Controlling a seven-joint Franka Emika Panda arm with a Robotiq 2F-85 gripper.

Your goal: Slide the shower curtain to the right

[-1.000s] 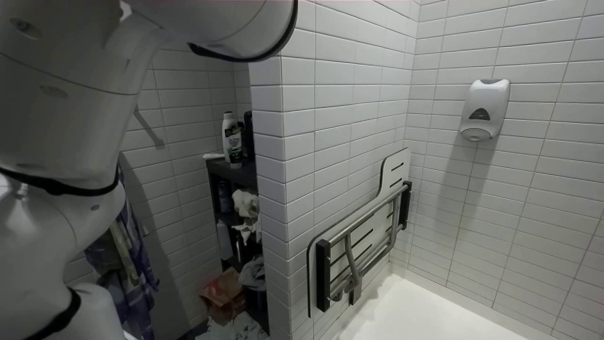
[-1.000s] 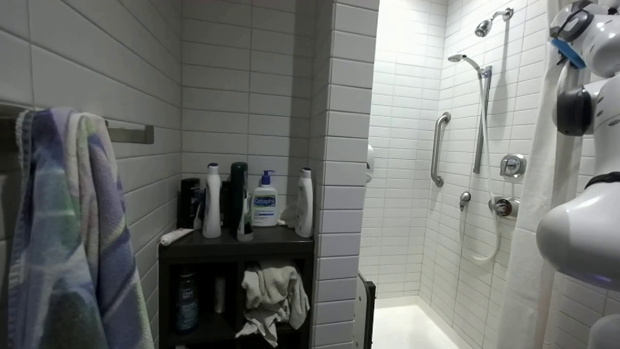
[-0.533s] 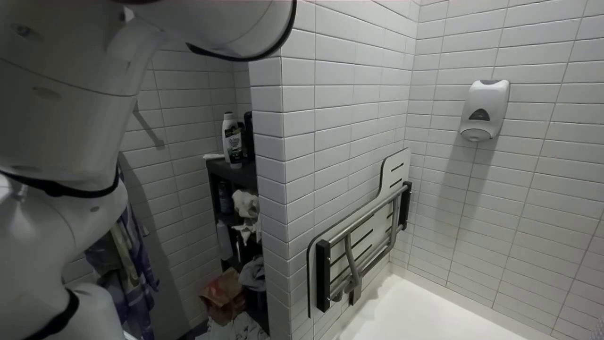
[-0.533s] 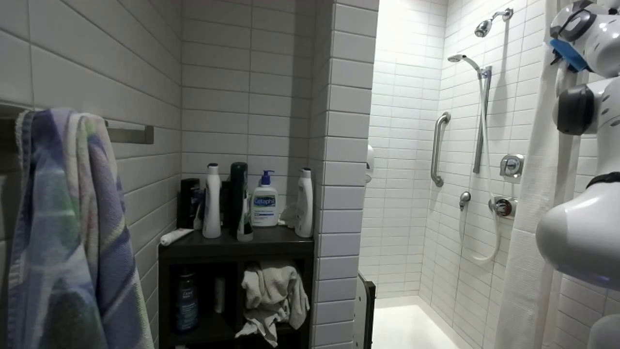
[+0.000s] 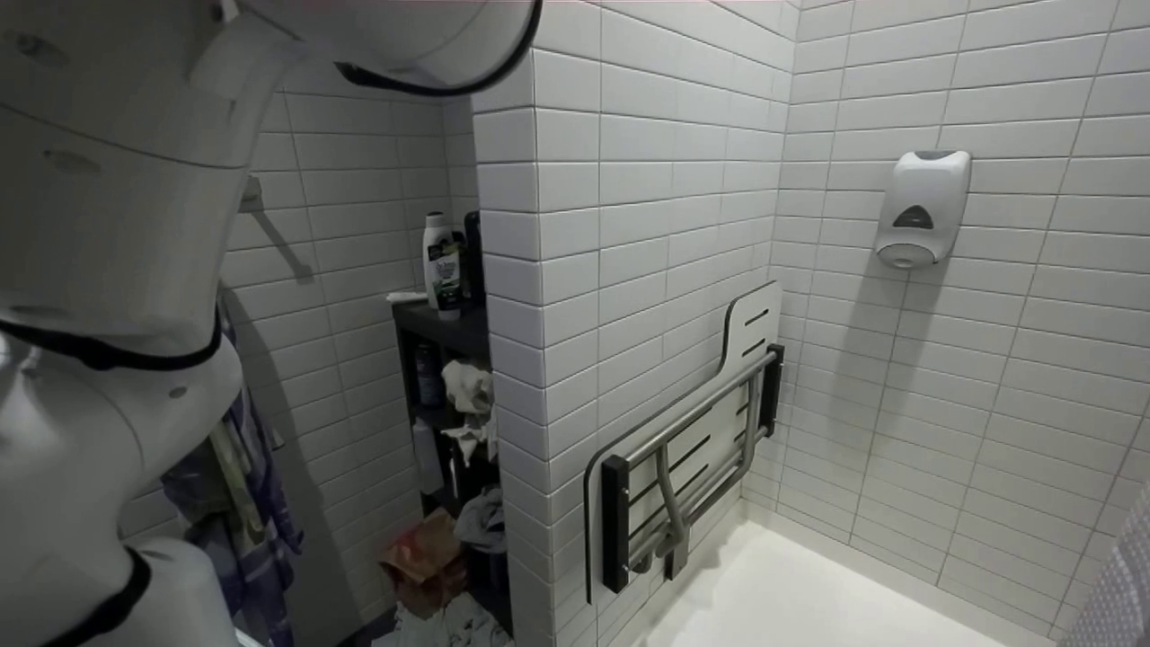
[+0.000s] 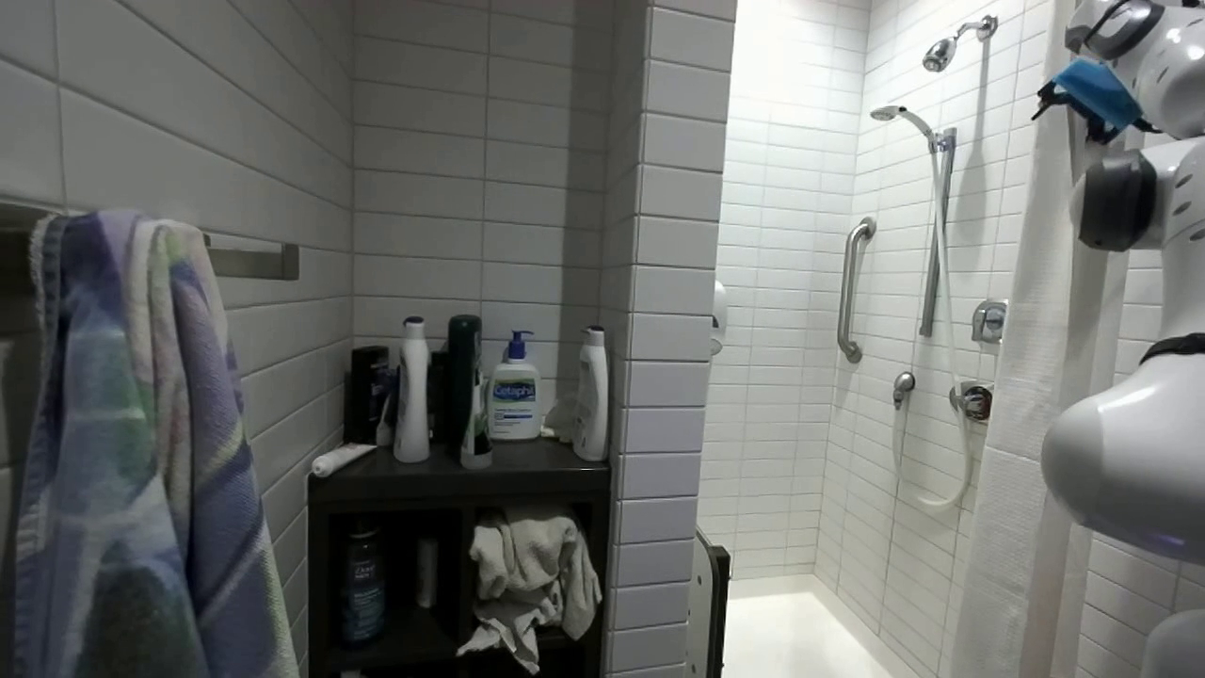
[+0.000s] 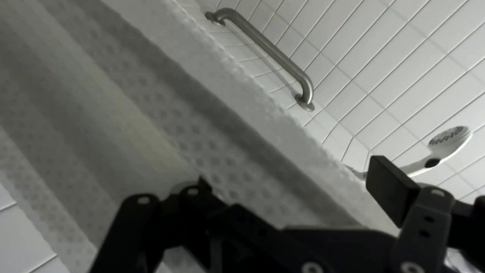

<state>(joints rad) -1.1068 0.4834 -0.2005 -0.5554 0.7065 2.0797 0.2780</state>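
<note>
We see fingers [image 7: 392, 191] spread apart, shower curtain [image 7: 182, 113] beyond their gap; whether touching, we cannot tell.

In an exterior view, a dark surface [image 6: 535, 458] carries, standing upright, a black container [image 6: 365, 395], a white bottle [image 6: 412, 395], a dark green bottle [image 6: 463, 367], a pump bottle [image 6: 515, 403] labelled Cetaphil and, at the right end, another white bottle [image 6: 591, 400]. A white tube [image 6: 343, 460] lies at the front left edge.

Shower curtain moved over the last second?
Yes: in an exterior view, the shower curtain has shifted left and now hides part of the upper shower valve, fully visible a second ago.
</note>
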